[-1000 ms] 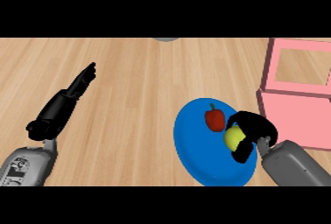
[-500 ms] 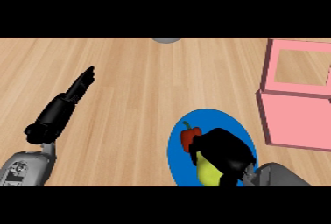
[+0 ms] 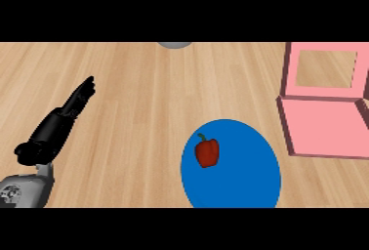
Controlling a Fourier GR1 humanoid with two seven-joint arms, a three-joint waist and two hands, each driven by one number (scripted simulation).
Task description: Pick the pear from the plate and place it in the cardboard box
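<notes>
Only red pepper [image 3: 207, 152] on blue plate [image 3: 245, 185]; pink box [image 3: 324, 112] just beside.

Only the left arm shows, entering from the lower left corner over the bench [image 3: 144, 97]. Its grey forearm [image 3: 25, 190] sits at the bottom edge, and the black left hand [image 3: 61, 122] stretches up and to the right from it. The fingers [image 3: 85, 89] are straight and held together, pointing up and away, holding nothing. The right hand and arm are out of view.
</notes>
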